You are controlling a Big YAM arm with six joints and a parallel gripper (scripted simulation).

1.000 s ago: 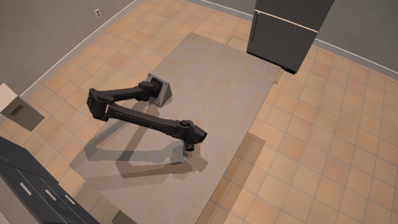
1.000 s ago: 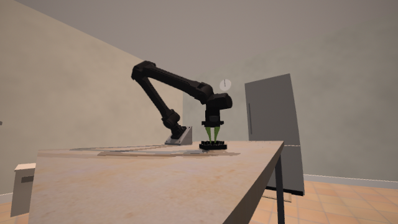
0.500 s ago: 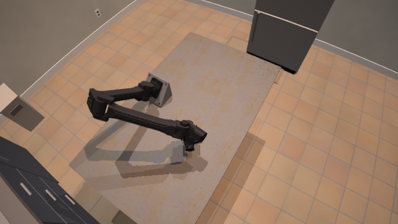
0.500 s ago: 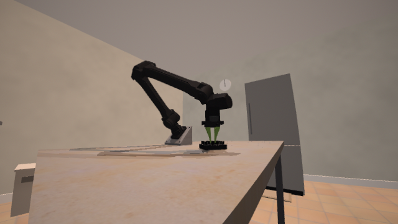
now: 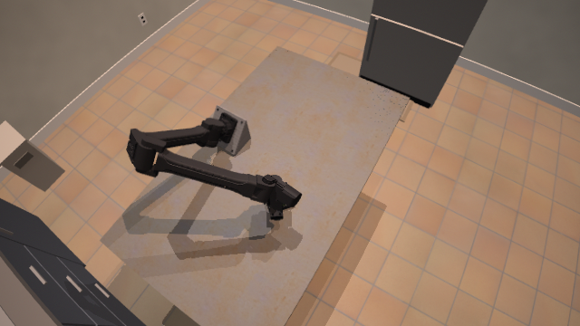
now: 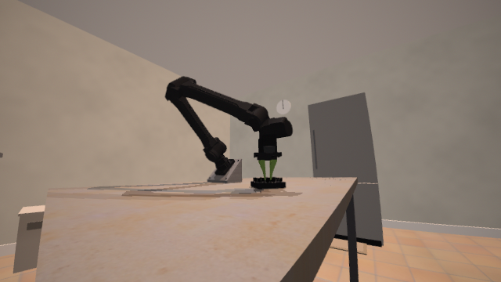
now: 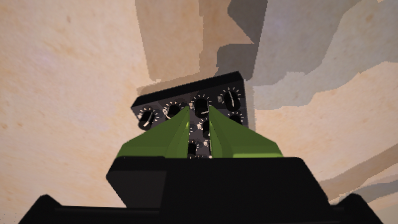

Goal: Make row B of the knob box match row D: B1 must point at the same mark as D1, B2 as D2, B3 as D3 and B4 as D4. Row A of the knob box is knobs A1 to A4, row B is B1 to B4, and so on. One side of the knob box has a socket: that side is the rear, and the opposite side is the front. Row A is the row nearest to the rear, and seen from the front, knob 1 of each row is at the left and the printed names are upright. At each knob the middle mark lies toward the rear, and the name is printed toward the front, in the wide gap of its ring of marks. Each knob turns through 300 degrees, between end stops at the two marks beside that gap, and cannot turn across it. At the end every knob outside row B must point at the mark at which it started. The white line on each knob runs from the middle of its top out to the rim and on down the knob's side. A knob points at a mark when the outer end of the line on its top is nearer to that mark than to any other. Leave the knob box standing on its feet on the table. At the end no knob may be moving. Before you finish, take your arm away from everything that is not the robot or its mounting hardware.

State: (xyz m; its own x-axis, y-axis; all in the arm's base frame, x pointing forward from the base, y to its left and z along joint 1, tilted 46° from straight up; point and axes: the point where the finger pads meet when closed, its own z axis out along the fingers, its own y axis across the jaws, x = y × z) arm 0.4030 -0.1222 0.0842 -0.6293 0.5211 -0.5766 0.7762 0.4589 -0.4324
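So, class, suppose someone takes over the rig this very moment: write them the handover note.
Pincer: fingers slightly apart, low over the knob box; grip on any knob unclear.
Knob box: standing on the table, knobs partly hidden.
Done: no row B match can be confirmed.
Left: check row B against row D, correct mismatches, then withdraw the arm.

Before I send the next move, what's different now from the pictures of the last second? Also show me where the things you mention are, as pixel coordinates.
Nothing visibly changed. The arm (image 5: 204,174) (image 6: 223,102) holds the same pose, its claw (image 6: 268,179) (image 7: 199,112) over the knob box (image 6: 268,185) (image 7: 187,95), and the box sits in the same place. Whether a knob turned, I cannot tell.
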